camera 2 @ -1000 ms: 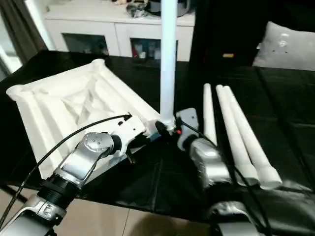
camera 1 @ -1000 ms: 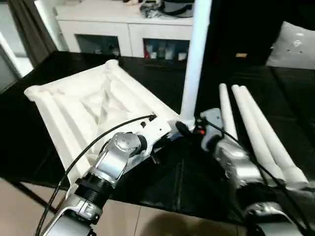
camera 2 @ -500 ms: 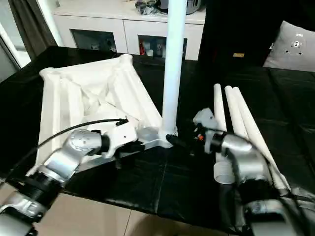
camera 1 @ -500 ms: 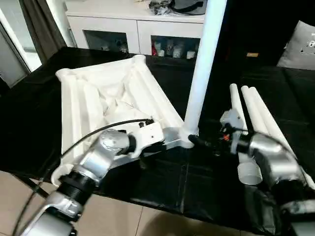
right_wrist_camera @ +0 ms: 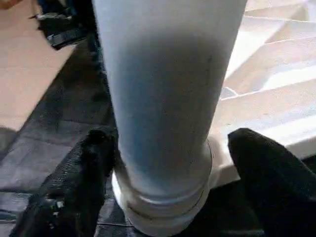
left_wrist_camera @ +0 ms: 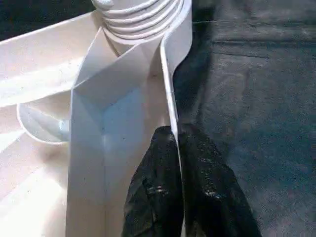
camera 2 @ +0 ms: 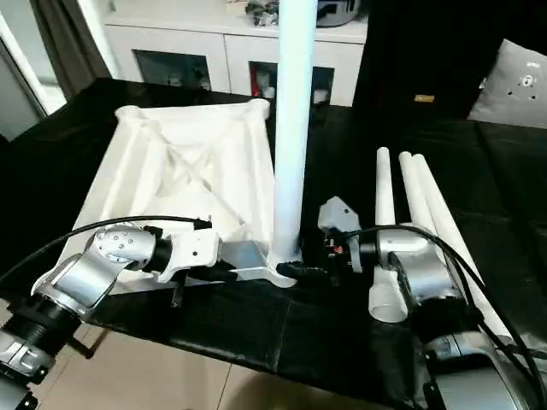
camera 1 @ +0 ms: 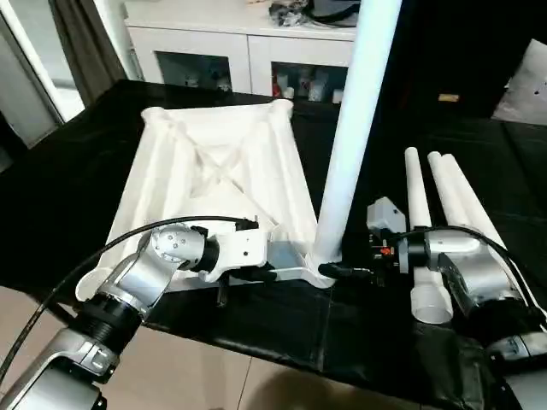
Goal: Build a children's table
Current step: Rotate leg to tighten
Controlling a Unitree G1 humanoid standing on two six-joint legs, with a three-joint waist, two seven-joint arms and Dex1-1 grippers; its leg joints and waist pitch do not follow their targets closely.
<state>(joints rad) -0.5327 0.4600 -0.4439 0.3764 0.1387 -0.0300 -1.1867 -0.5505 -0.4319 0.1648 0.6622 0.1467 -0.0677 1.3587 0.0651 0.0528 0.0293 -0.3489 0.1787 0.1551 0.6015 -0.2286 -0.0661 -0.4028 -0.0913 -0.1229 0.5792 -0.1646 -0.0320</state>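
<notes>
The children's table top [camera 1: 214,171] lies upside down on the black surface, ribs facing up. One white leg [camera 1: 355,128] stands upright in the near right corner socket [camera 1: 323,266]. My left gripper [left_wrist_camera: 178,148] is shut on the thin rim of the top just beside that socket. My right gripper [right_wrist_camera: 170,137] is open at the foot of the upright leg, one black finger [right_wrist_camera: 89,168] close against it and the other finger [right_wrist_camera: 266,168] standing a little off. Three more legs [camera 1: 444,196] lie side by side to the right.
A white cabinet [camera 1: 248,51] with dark glass doors stands behind the black surface. A pale cushion [camera 1: 532,85] sits at the far right. The near edge [camera 1: 282,354] of the black surface drops to a tan floor close to my forearms.
The head camera has swung, so the whole picture has shifted. My left gripper keeps its hold on the rim. My right gripper stays at the foot of the upright leg.
</notes>
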